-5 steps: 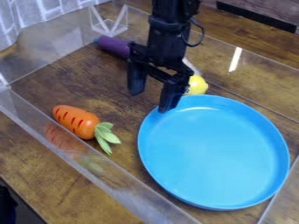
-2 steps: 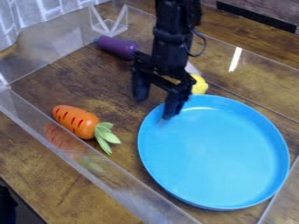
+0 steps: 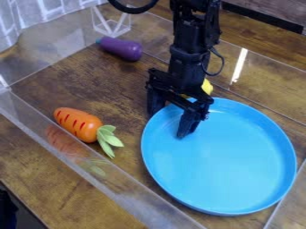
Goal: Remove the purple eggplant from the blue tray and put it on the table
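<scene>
The purple eggplant [image 3: 120, 48] lies on the dark wooden table [image 3: 72, 85] at the upper left, well outside the blue tray [image 3: 227, 170]. That tray is a large round blue dish filling the lower right, with nothing in it. My gripper [image 3: 174, 116] hangs from the black arm, pointing straight down at the tray's upper-left rim. Its two black fingers [image 3: 189, 122] stand apart with the tray's rim between them, one over the tray's inside and one beside the rim.
An orange carrot with green leaves [image 3: 81, 125] lies left of the tray. A yellow lemon [image 3: 206, 87] shows just behind the arm. Clear acrylic walls [image 3: 36, 116] run along the table's left and near edges.
The arm has moved right and toward the camera and sunk lower, from beside the lemon to the tray's upper-left rim. The eggplant, once partly hidden by the arm, now shows whole.
</scene>
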